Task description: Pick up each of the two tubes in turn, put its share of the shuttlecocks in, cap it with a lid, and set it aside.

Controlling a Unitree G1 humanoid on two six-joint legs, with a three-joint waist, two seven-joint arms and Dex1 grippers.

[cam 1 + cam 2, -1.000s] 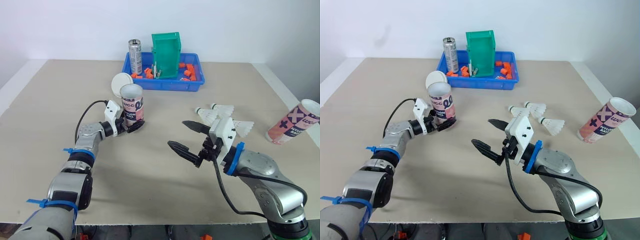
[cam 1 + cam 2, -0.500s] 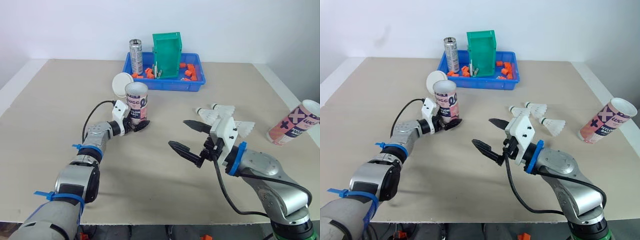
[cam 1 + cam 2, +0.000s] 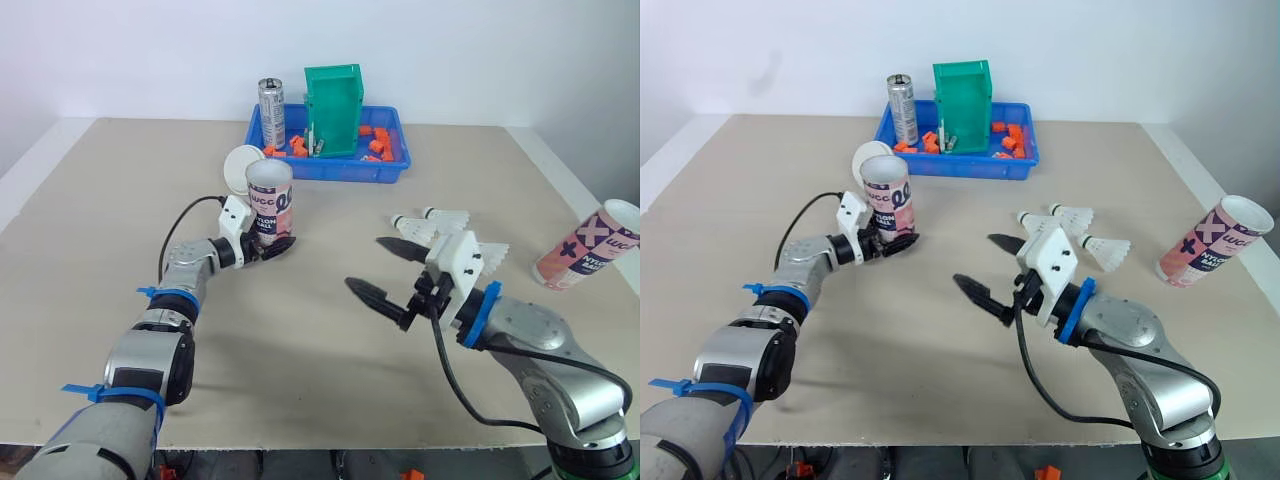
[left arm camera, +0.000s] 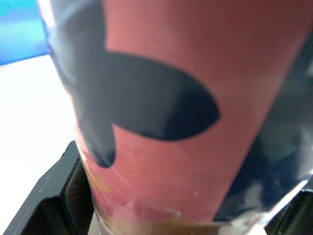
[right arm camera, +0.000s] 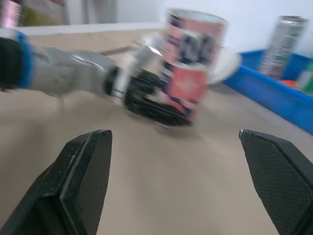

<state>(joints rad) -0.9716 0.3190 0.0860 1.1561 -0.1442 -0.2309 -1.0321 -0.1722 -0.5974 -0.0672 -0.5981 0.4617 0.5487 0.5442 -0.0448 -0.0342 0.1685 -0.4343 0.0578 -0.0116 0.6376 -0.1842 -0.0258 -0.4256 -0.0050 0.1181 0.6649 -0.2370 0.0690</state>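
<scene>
1. In the head views the left gripper [image 3: 268, 247] is clamped on the lower part of an open-topped tube [image 3: 269, 204]. The tube stands nearly upright, left of the table's [image 3: 300, 340] middle and in front of the blue tray [image 3: 330, 171].
2. The left wrist view adds the tube's pink-and-dark label up close, with a black finger on either side of its base.
3. The right wrist view looks between the right gripper's own fingers [image 5: 83, 181], spread wide with nothing between them. It shows the left gripper's hold on the tube from the side.
4. The right gripper [image 3: 367, 264] hovers over the table, near the shuttlecocks [image 3: 447, 218].
5. Count:
   - two tubes, the second tube [image 3: 588, 246] standing upright at the far right
   - three shuttlecocks
   - one white lid [image 3: 240, 167] just behind the held tube
   - one can [image 3: 271, 100] and one green bin [image 3: 333, 95] in the tray
</scene>
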